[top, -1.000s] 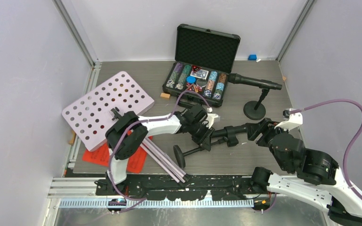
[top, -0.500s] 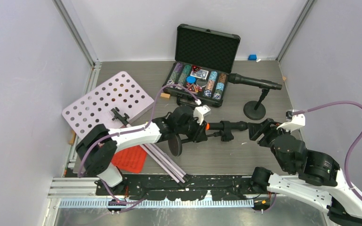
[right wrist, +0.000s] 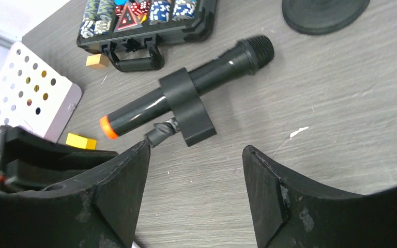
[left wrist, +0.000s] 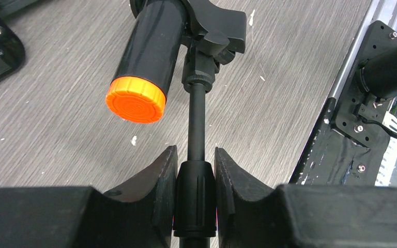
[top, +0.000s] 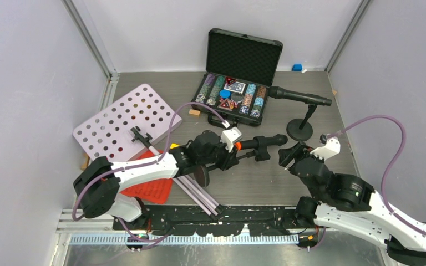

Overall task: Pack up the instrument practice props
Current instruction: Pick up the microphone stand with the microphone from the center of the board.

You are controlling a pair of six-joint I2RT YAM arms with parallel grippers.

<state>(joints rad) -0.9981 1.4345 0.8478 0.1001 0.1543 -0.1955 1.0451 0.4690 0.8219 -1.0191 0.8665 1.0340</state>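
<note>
The left gripper [left wrist: 195, 170] pinches the thin black stand pole [left wrist: 197, 113] at its thick ring, with one finger on each side. The pole is held tilted in the air, above the middle of the grey wooden table [top: 266, 178]. Its round black foot [top: 202, 176] is tilted too, just beside the silver tripod legs [top: 197, 194]. A black microphone with an orange end cap [right wrist: 227, 66] sits in the clip at the other end of the pole.

The right gripper [right wrist: 196, 155] is spread wide, with nothing between its fingers. It hangs near the microphone's round head but does not touch it.

The second black microphone [top: 299, 95] sits on its own pole. That pole stands up straight, to the right of the open black case of poker chips [top: 238, 83].

The big white music rack with holes [top: 122, 119] lies on the left side of the table. The red music pages [top: 154, 189] lie at its near edge, partly under the left arm. A small yellow block [right wrist: 80, 140] lies near the rack. A small blue block [top: 297, 67] is far back by the wall.
</note>
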